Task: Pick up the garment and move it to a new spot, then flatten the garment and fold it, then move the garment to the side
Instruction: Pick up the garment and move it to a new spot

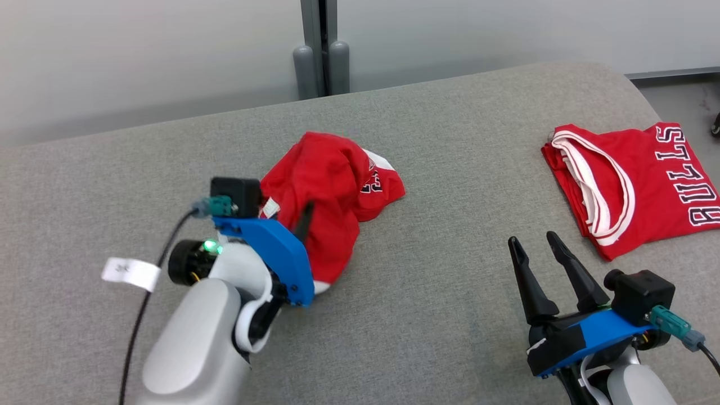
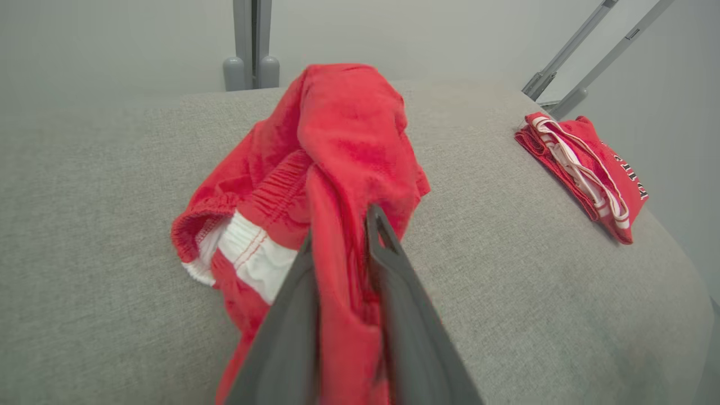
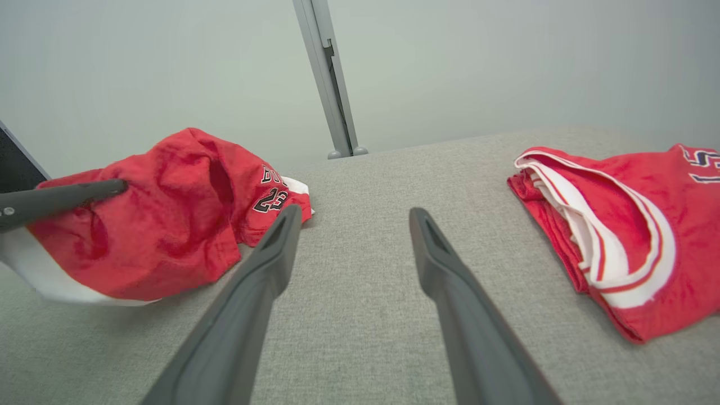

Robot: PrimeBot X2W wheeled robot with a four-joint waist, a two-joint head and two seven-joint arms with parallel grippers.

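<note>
Grey woven cloth covers the surface (image 1: 427, 315), which runs back to a pale wall with a metal post (image 1: 323, 50) standing behind it. On the left half of it lie the shorts (image 1: 332, 180), red and bunched into a loose heap that partly rests on the surface. A folded red jersey (image 1: 647, 180) sits well apart on the far right.

The left gripper (image 2: 342, 230) has its jaws nearly together with a fold of the red cloth pinched between them, and the heap rises from that pinch. The right gripper (image 1: 532, 238) hangs above bare surface between the two red pieces, its jaws spread wide and holding nothing.

To my eye this is the first step, carrying the shorts to a new spot. Nothing has been flattened or folded. The next move calls for the cloth to be laid down and opened out, and the free right gripper would need an edge to pull against the left.

As crumpled as it is, the heap's long axis is only rough. It runs from the white-trimmed edge near the left wrist away towards the far right. The elastic waistband lies on the left, and the leg with the printed number points right, towards the jersey.
</note>
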